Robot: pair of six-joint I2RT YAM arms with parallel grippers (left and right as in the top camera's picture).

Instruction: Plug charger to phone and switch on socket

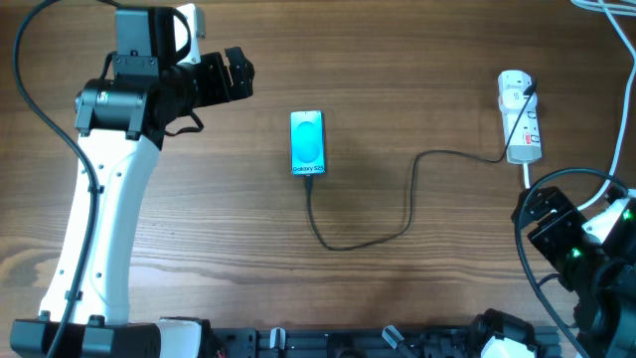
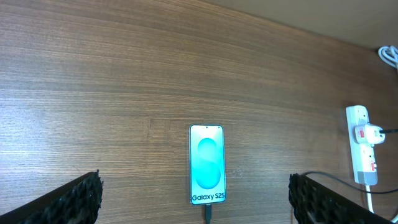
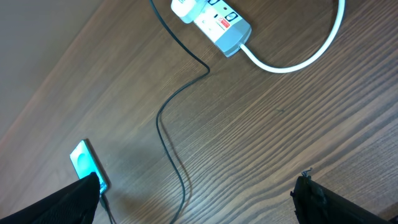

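Note:
The phone (image 1: 307, 143) lies flat mid-table with its teal screen up. The charger's thin black cable (image 1: 409, 199) runs from the phone's lower edge in a loop to the socket (image 1: 521, 131) at the far right. In the left wrist view its connector (image 2: 208, 213) sits in the phone (image 2: 207, 164). A white plug (image 3: 185, 9) on the cable sits in the socket (image 3: 221, 23); I cannot read the switch position. My left gripper (image 1: 241, 74) hovers open, left of and beyond the phone. My right gripper (image 1: 532, 217) is open below the socket. Both are empty.
The socket's thick white cord (image 3: 298, 59) curves off to the right and runs past my right arm (image 1: 586, 249). The left arm (image 1: 99, 199) stretches up the table's left side. More white cable (image 1: 621, 40) lies at the far right corner.

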